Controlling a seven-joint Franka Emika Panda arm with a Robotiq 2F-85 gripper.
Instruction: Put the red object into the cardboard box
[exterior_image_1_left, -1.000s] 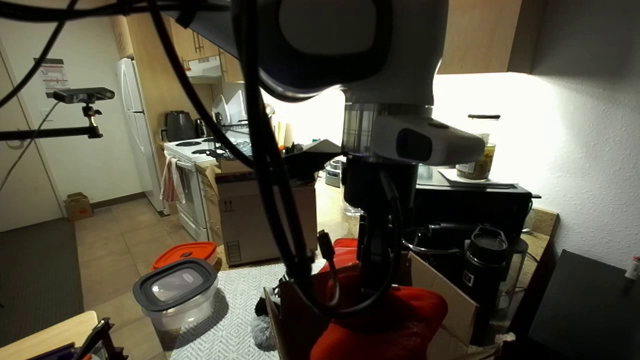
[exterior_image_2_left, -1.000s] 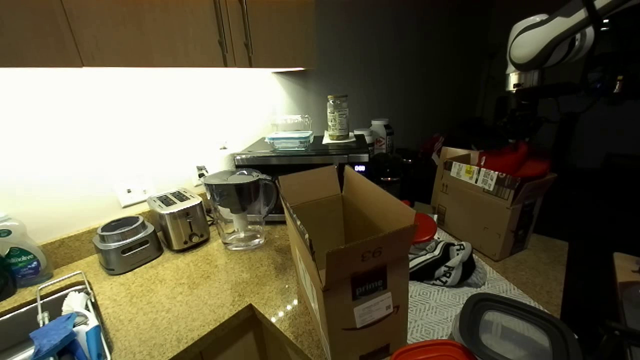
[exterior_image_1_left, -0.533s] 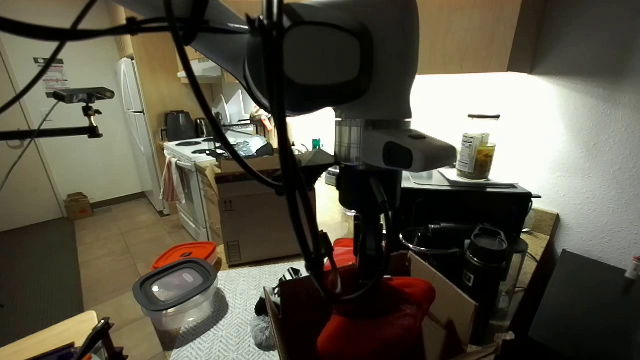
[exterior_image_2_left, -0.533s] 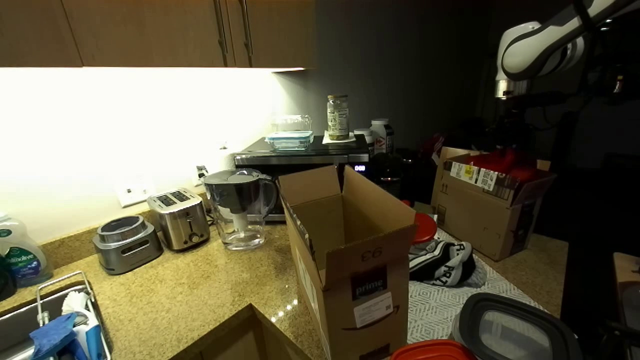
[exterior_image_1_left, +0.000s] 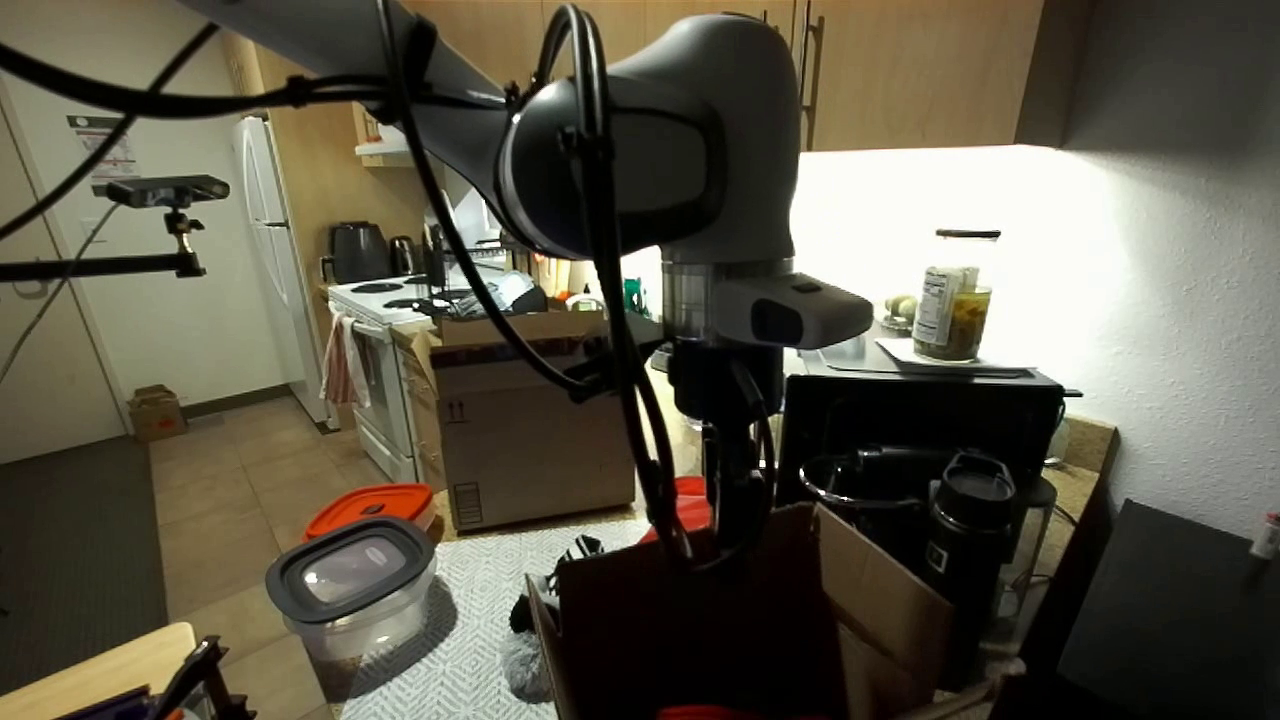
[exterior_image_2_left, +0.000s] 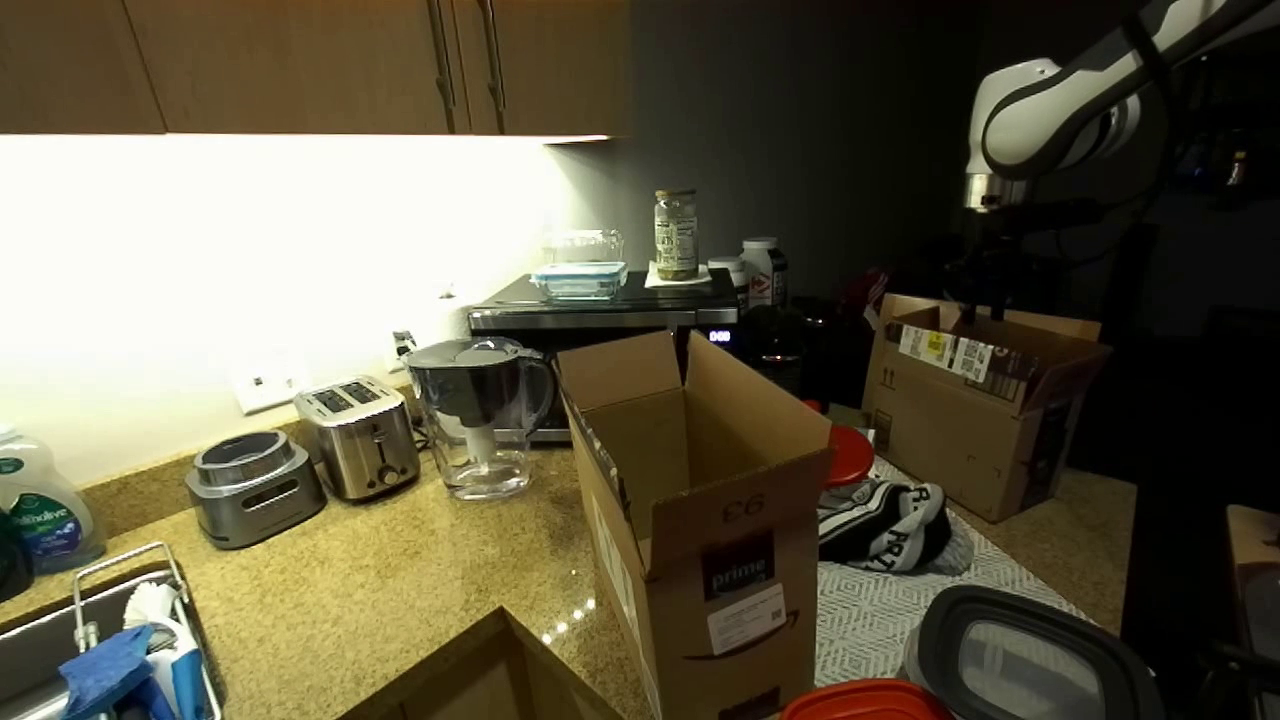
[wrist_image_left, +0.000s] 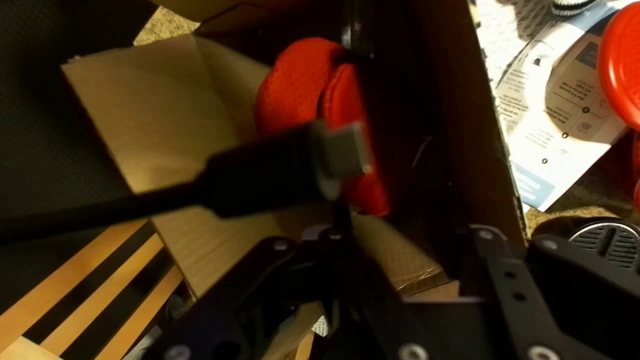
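Observation:
The red object (wrist_image_left: 300, 90), a rounded plush-looking lump, lies inside the cardboard box, whose tan flap (wrist_image_left: 155, 110) shows in the wrist view. The box also shows in both exterior views (exterior_image_1_left: 885, 580) (exterior_image_2_left: 935, 430), open at the top. Only a sliver of the red object (exterior_image_1_left: 740, 713) shows at the bottom edge of an exterior view; the box walls hide it in an exterior view. My gripper (wrist_image_left: 405, 227) is open and empty, its fingers spread. It is at the box's opening, with both fingertips (exterior_image_2_left: 982, 314) apart near the rim, clear of the red object.
Another open carton (exterior_image_2_left: 735, 540) stands on the counter. A grey-lidded tub (exterior_image_1_left: 350, 575), a red-lidded container (exterior_image_1_left: 370, 508) and a black-and-white knit item (exterior_image_2_left: 890, 530) lie between. A microwave (exterior_image_1_left: 920, 415) and black bottle (exterior_image_1_left: 975, 520) stand close. A cable plug (wrist_image_left: 285, 167) hangs before the wrist camera.
The red object was at the gripper, bulging above the box rim; it has been let go and dropped down inside. The arm has shifted toward the box's far side and a little lower.

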